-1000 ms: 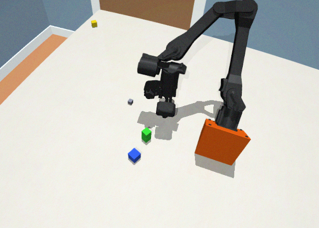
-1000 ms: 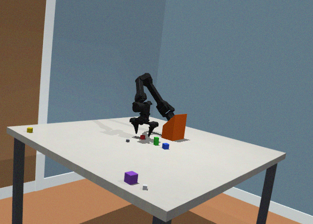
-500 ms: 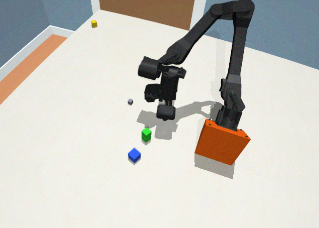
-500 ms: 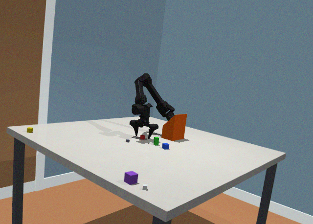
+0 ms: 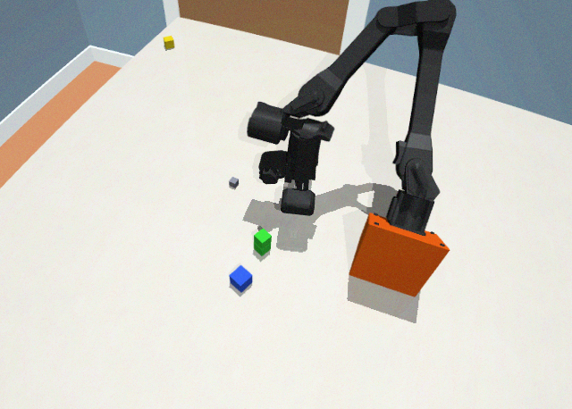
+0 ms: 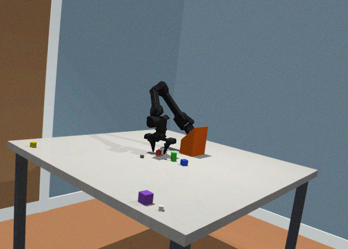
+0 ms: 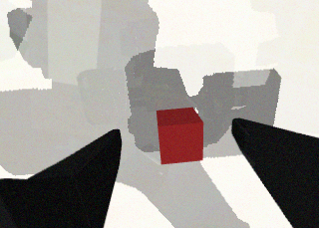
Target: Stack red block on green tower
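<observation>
The red block (image 6: 159, 152) (image 7: 180, 134) stands on the white table (image 5: 115, 211) (image 6: 224, 179). My gripper (image 5: 298, 206) (image 6: 159, 150) (image 7: 176, 130) is low over it with one finger on each side. The fingers are open and there is a gap between each fingertip and the block. In the top view the gripper hides the red block. The green tower (image 5: 262, 241) (image 6: 173, 156), two green blocks high, stands upright a short way from the gripper, towards the table's front.
A blue block (image 5: 240, 277) (image 6: 184, 162) lies just beyond the tower. The arm's orange base (image 5: 397, 257) (image 6: 194, 142) stands close by. A small grey cube (image 5: 233, 181) (image 6: 142, 156), a yellow cube (image 5: 169, 42) (image 6: 33, 144), a purple cube (image 6: 145, 197) and a small white cube (image 6: 161, 208) lie further off.
</observation>
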`<state>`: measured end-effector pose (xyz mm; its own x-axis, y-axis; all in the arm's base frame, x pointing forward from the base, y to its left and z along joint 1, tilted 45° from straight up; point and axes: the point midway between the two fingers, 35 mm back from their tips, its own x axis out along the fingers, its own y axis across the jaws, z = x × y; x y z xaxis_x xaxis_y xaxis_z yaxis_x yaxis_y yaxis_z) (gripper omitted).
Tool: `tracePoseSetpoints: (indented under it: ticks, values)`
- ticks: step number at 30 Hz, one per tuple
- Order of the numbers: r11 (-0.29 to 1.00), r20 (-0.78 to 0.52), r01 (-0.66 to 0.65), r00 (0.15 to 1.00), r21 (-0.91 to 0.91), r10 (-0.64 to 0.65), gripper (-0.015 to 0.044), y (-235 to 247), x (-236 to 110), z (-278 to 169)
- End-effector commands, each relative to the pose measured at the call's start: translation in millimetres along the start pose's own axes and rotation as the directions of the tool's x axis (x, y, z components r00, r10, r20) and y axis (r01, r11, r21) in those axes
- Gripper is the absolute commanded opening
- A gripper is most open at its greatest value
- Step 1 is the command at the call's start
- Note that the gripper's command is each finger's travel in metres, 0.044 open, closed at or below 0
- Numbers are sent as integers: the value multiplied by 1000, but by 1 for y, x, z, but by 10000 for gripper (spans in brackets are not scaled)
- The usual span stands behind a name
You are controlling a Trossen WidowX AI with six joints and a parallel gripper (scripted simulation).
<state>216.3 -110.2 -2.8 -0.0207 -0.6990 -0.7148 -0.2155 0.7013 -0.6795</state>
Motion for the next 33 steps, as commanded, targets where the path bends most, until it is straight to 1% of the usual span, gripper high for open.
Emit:
tracePoseSetpoints:
  ticks: [1, 7, 15, 17, 21, 33]
  values:
    - [1000, -5, 4, 1000, -5, -4, 256, 0, 0, -1]
    - [1000, -5, 4, 1000, -5, -4, 99, 0, 0, -1]
    - [1000, -5, 4, 1000, -5, -4, 45, 0, 0, -1]
    - [1000, -5, 4, 1000, -5, -4, 0, 0, -2, 0]
    - [1000, -4, 2, 1000, -5, -2, 0, 0, -14, 1]
    - [1000, -4, 0, 1000, -5, 0, 0, 1, -68, 1]
